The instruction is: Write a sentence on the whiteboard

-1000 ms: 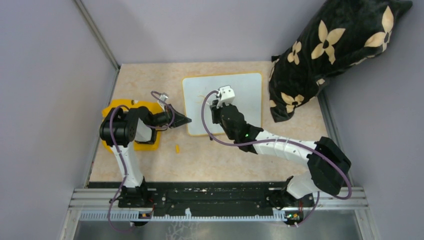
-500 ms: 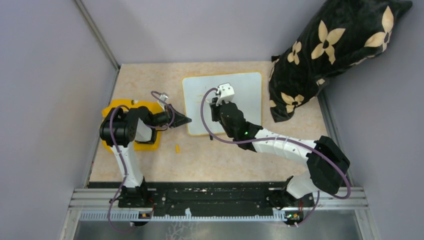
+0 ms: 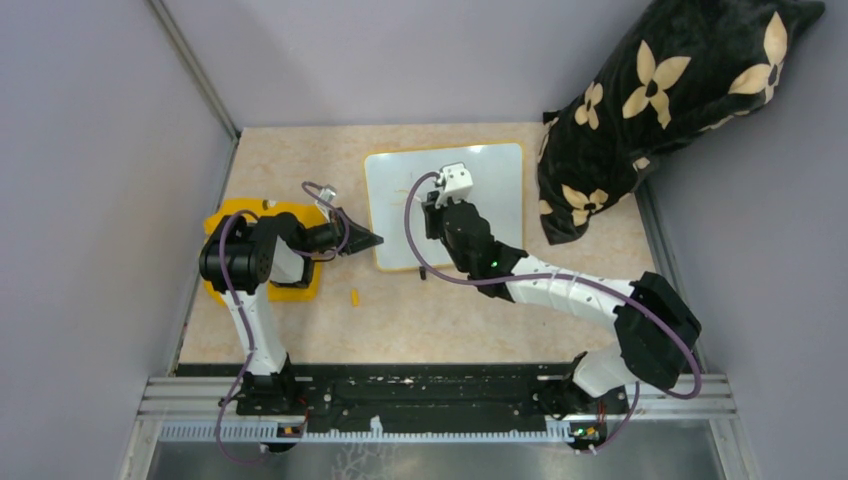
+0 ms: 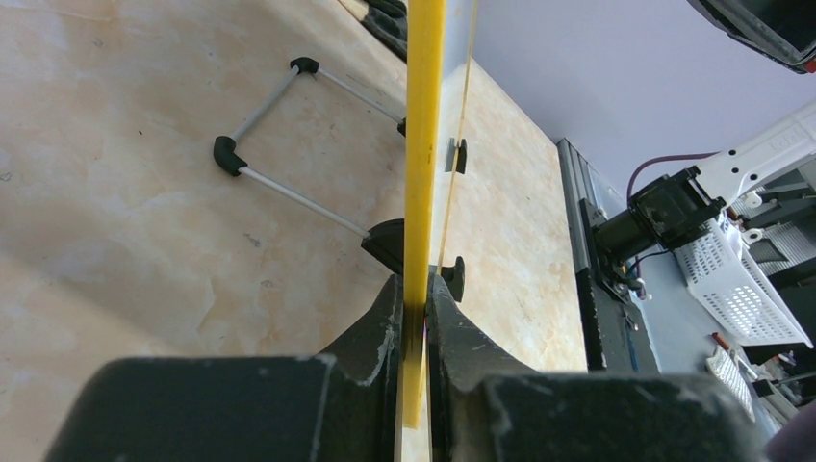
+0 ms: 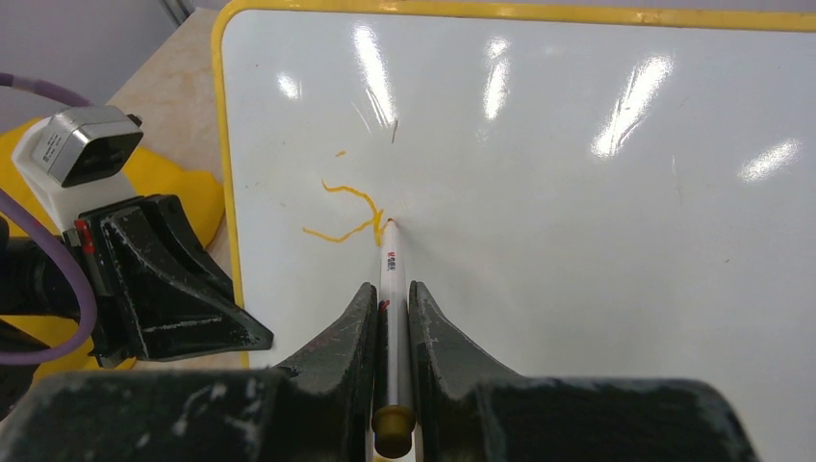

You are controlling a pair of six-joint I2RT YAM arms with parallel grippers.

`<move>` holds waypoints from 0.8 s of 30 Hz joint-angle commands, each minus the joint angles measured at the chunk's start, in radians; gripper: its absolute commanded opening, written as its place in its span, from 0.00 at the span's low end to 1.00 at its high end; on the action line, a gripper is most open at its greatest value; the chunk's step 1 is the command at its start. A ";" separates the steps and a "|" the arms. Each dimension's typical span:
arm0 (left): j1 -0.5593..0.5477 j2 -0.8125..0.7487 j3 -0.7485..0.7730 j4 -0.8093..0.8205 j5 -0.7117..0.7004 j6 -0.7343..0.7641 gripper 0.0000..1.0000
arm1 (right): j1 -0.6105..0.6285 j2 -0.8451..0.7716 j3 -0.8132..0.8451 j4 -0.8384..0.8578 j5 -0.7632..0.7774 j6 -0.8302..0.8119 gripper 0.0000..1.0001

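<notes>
The whiteboard point(image 3: 495, 195) stands upright on the table, white with a thin yellow rim point(image 5: 225, 173). My left gripper point(image 4: 414, 285) is shut on the rim point(image 4: 424, 135) at the board's left edge. My right gripper point(image 5: 390, 289) is shut on a white marker point(image 5: 390, 265) with an orange end. Its tip touches the board near the left side. Of the sentence point(image 5: 348, 214), only a few thin orange strokes show just left of the tip. In the top view the right wrist point(image 3: 452, 215) hides most of the marker but not the strokes.
A flat yellow cloth-like piece point(image 3: 228, 212) lies under the left arm. A small orange piece point(image 3: 354, 296) sits on the table near the board. A black flowered cushion point(image 3: 650, 100) fills the back right. A wire stand point(image 4: 289, 144) holds the board up from behind.
My right wrist has shifted a little to the right and up along the board with the marker. The left arm has not moved.
</notes>
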 commanded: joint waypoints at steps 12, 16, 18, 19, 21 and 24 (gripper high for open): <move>-0.003 0.025 0.008 0.220 0.002 0.001 0.00 | -0.035 -0.062 -0.032 0.001 0.056 -0.004 0.00; -0.003 0.025 0.009 0.220 0.002 0.000 0.00 | -0.035 -0.075 -0.058 -0.006 0.055 0.008 0.00; -0.003 0.026 0.008 0.219 0.002 0.001 0.00 | -0.035 -0.083 -0.071 -0.006 0.049 0.011 0.00; -0.003 0.026 0.008 0.220 0.003 0.000 0.00 | -0.034 -0.085 -0.076 -0.008 0.048 0.014 0.00; -0.003 0.026 0.009 0.220 0.001 -0.001 0.00 | -0.035 -0.089 -0.085 -0.013 0.043 0.019 0.00; -0.003 0.026 0.009 0.219 0.002 0.000 0.00 | -0.036 -0.096 -0.097 -0.020 0.035 0.031 0.00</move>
